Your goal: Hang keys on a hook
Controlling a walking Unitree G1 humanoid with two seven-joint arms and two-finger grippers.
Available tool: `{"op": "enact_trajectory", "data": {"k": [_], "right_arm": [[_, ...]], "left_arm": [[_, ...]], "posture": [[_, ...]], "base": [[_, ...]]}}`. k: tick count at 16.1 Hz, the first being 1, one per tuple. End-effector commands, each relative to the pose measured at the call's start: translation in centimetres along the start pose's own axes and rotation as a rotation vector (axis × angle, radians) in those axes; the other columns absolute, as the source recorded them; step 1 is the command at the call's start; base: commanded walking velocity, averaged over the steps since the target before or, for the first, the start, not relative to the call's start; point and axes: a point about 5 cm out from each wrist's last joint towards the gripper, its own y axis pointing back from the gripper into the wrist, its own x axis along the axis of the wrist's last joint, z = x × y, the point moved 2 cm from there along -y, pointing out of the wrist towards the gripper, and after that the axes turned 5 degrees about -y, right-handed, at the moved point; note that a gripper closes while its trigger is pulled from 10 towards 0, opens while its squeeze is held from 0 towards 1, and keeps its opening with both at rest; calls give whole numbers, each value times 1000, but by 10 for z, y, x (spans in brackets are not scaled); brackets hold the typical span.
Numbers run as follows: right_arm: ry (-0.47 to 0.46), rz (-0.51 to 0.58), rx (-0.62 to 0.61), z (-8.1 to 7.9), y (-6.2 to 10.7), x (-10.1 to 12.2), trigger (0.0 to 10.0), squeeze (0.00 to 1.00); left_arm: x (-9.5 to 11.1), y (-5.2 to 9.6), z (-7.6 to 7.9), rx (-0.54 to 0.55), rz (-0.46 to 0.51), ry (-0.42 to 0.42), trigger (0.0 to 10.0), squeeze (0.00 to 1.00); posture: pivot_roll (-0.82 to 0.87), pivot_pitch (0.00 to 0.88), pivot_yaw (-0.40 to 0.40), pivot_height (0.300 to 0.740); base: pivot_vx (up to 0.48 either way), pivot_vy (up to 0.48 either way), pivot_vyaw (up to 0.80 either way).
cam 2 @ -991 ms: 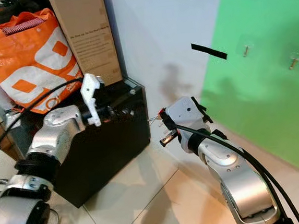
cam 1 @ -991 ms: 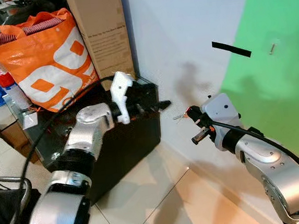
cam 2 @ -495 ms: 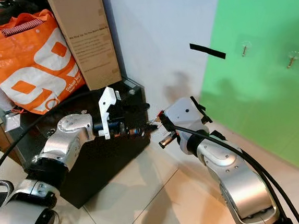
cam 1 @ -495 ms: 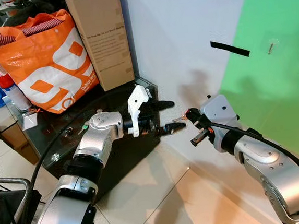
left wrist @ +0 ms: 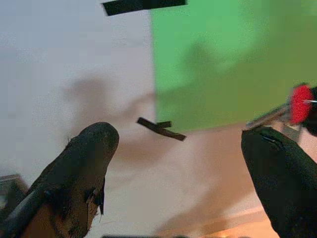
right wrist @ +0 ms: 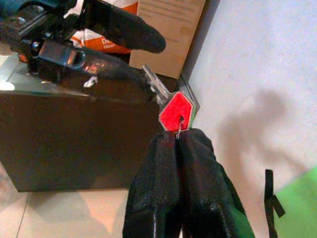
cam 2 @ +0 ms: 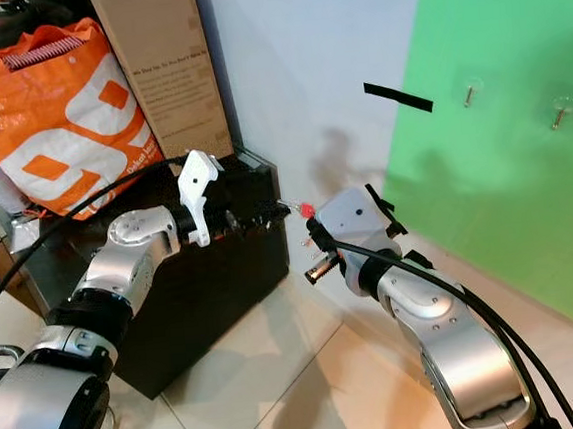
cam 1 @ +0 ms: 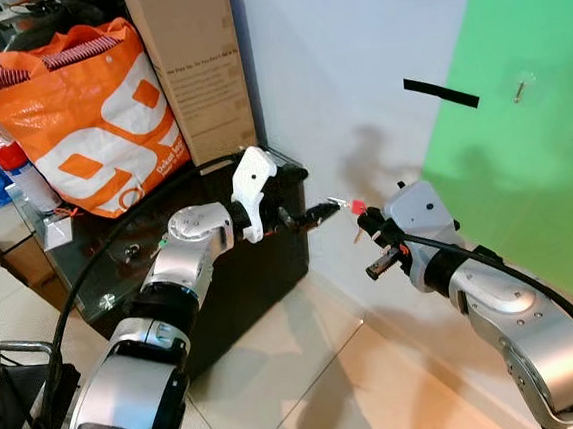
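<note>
A key with a red head (right wrist: 174,110) sticks up from the tips of my right gripper (right wrist: 177,136), which is shut on it in front of the white wall. The same red key head (cam 1: 357,206) shows beside my left gripper (cam 1: 318,211), whose open fingers reach in from the left with one fingertip beside the key's blade, not closed on it. In the left wrist view the left gripper (left wrist: 181,136) stands wide apart, with the red key (left wrist: 299,102) just past one fingertip. Small clear hooks (cam 2: 470,89) (cam 2: 559,110) sit on the green wall panel, up and to the right of both grippers.
A black cabinet (cam 1: 222,280) with a glass top stands under my left arm. An orange bag (cam 1: 87,111) and a cardboard box (cam 1: 198,67) stand on it by the wall. Black tape strips (cam 1: 443,93) mark the wall. Tiled floor (cam 1: 312,393) lies below.
My left arm swung from above the cabinet toward the right gripper and one of its fingertips is now beside the key. The red key head now stands up above the right fingers.
</note>
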Motion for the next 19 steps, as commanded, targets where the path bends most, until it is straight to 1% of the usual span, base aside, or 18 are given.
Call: {"op": "enact_trajectory", "data": {"k": [1, 2, 3, 4, 7, 9, 10, 12, 13, 14, 15, 16, 18, 19], "right_arm": [[11, 17, 15, -3, 1, 5, 10000, 0], [11, 15, 14, -3, 2, 5, 10000, 0], [10, 12, 15, -3, 2, 4, 10000, 0], [9, 10, 15, -4, 2, 4, 10000, 0], [9, 7, 17, -4, 3, 3, 10000, 0], [16, 6, 23, -5, 3, 4, 10000, 0], [20, 6, 26, -5, 3, 4, 10000, 0], [23, 6, 28, -5, 3, 5, 10000, 0], [26, 7, 30, -5, 3, 5, 10000, 0], [27, 7, 31, -5, 3, 6, 10000, 0], [27, 7, 31, -5, 3, 6, 10000, 0], [28, 6, 31, -5, 3, 6, 10000, 0], [28, 5, 32, -5, 3, 5, 10000, 0], [28, 4, 32, -6, 3, 5, 10000, 0]], "left_arm": [[7, -1, -6, 21, 8, -27, 10000, 0], [9, 0, -11, 63, 22, -23, 10000, 0], [13, 2, -19, 130, 44, -9, 10000, 0], [18, 2, -24, 172, 80, 18, 10000, 0], [26, -1, -24, 165, 136, 49, 10000, 0], [30, -8, -24, 196, 137, 38, 10000, 0], [27, -14, -20, 183, 113, 18, 10000, 0], [25, -20, -12, 143, 99, 7, 10000, 0], [22, -29, 2, 66, 92, 15, 10000, 0], [19, -33, 8, 35, 85, 21, 10000, 0], [18, -36, 13, 16, 80, 24, 10000, 0], [19, -39, 16, 2, 98, 49, 10000, 0], [21, -40, 17, -8, 118, 69, 10000, 0], [20, -39, 18, -16, 113, 68, 10000, 0]], "posture": [[-189, 0, 107, 740], [-191, 0, 108, 740], [-193, 0, 110, 740], [-194, 0, 110, 740], [-194, 0, 108, 740], [-195, 0, 105, 740], [-196, 0, 105, 740], [-199, 0, 104, 740], [-203, 0, 105, 740], [-203, 0, 105, 740], [-203, 0, 105, 740], [-209, 0, 107, 740], [-209, 0, 107, 740], [-209, 0, 107, 740]], "base": [[0, 0, 0], [0, 0, 0], [0, 0, 0], [0, 0, 0], [0, 0, 0], [0, 0, 0], [0, 0, 0], [0, 0, 0], [0, 0, 0], [0, 0, 0], [0, 0, 0], [0, 0, 0], [0, 0, 0], [0, 0, 0]]}}
